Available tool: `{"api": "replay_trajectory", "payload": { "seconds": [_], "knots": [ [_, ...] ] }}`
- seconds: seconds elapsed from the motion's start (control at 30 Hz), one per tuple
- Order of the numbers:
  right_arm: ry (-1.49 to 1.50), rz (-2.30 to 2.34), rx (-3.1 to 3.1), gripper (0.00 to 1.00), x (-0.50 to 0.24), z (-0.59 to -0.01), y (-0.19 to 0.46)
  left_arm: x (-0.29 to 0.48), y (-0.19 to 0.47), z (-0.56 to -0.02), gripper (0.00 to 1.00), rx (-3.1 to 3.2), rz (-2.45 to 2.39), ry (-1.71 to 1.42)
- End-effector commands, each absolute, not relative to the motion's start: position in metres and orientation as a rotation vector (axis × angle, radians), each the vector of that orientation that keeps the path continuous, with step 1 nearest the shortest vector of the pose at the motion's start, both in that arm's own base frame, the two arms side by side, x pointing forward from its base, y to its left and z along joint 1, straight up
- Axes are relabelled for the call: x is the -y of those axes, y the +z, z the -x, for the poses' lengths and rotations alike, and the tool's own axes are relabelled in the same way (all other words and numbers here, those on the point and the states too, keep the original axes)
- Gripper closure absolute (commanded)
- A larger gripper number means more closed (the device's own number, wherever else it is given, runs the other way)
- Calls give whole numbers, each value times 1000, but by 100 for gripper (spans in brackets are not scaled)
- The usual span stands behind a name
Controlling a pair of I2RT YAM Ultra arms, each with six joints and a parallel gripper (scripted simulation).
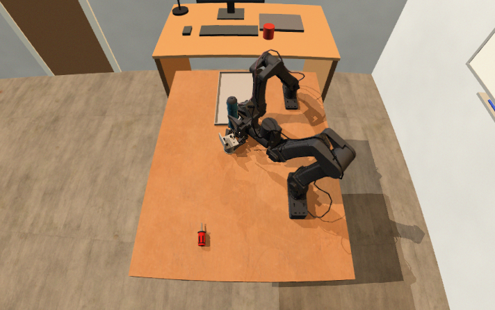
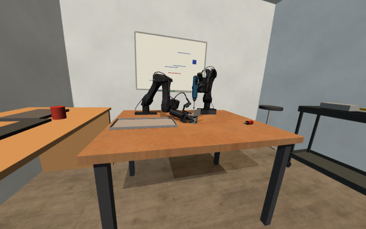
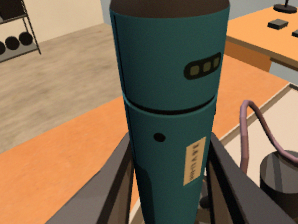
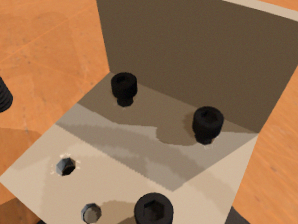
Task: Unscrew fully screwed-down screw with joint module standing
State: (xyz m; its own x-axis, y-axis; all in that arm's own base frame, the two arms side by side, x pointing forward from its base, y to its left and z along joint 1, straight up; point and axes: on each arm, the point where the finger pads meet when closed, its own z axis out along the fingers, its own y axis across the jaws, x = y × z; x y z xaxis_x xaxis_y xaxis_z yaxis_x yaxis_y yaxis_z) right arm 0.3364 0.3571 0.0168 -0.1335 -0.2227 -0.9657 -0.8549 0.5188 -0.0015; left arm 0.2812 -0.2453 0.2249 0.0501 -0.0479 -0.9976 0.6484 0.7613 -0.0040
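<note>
Okay, so the left gripper [image 1: 233, 120] [image 2: 195, 87] [image 3: 169, 138] is clamping the electric screwdriver [image 1: 231, 107] [image 2: 194, 87] [image 3: 167, 120], fingers partly open around its blue barrel. That tool is standing upright, bit pointing down over the bracket [image 1: 230, 140] [image 2: 197, 112] [image 4: 195, 65].

The bracket is looking pale and L-shaped, sitting on the joint module [image 1: 229, 150] [image 2: 195, 121]. Two black socket screws, one [image 4: 124, 86] and another [image 4: 207, 122], are standing proud near the upright wall, with bits of shank showing. A third screw [image 4: 154, 212] is showing its hex socket but no shank from that angle, though it's standing proud too. Two holes are showing beside it.

As for the right gripper [image 1: 240, 139] [image 2: 192, 119], it's sitting low at the module, about half open or slightly more. The module's right at its fingers, but I can't tell if they're actually gripping it.

The right wrist view is cutting off the third screw at the bottom, plus a dark ribbed piece [image 4: 4, 95] at the left edge. The left wrist view is losing the bit completely, and the arms are hiding much of the module from above.
</note>
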Motion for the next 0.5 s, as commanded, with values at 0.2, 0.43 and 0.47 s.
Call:
{"api": "replay_trajectory", "payload": {
  "seconds": [0.2, 0.43, 0.47],
  "knots": [
    [724, 948, -1697, 41, -355, -328, 2, 249, 291, -281, 58, -1254, -460, -605],
    [724, 948, -1697, 41, -355, -328, 2, 248, 292, -281, 58, -1255, -458, -603],
    [724, 948, -1697, 41, -355, -328, 2, 248, 292, -281, 58, -1255, -458, -603]
  ]
}}
